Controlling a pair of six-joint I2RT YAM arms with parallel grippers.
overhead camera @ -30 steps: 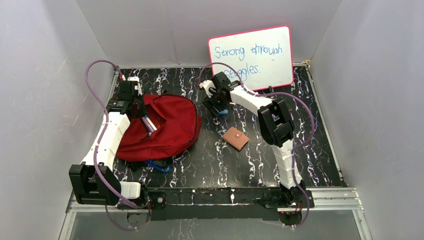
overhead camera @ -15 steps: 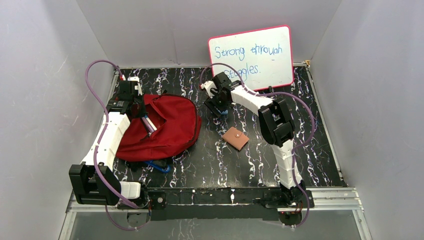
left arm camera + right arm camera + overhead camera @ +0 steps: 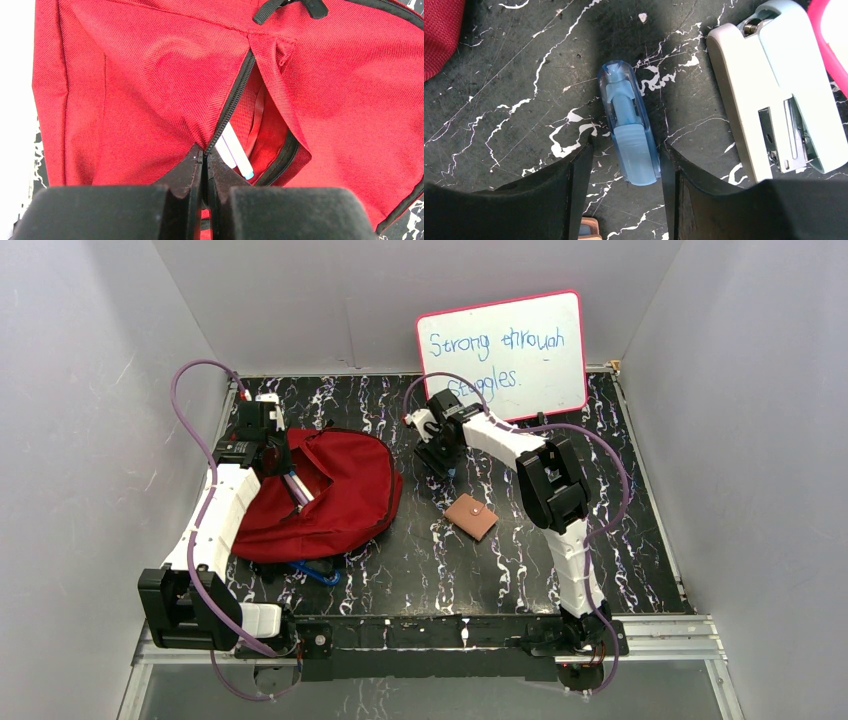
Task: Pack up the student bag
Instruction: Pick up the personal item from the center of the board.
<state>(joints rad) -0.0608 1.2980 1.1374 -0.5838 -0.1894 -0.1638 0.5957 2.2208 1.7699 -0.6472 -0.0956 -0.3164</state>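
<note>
The student bag, a red backpack, lies at the table's left with its front pocket unzipped. My left gripper is shut on the black zipper edge of that pocket, holding it up. Two white pens stick out of the opening. A small translucent blue cylinder-shaped item lies on the black marble table. My right gripper is lowered over its near end, open, one finger on each side. The right finger touches it and a gap shows on the left. In the top view the right gripper covers the blue item.
A pale green and white stapler lies just right of the blue item. A tan wallet sits near the table's middle. A pink-framed whiteboard leans on the back wall. A blue object pokes out under the bag's near edge.
My right gripper has shifted slightly right and lower over the blue item, hiding it from above, and its jaws have narrowed. The left arm has not moved.
</note>
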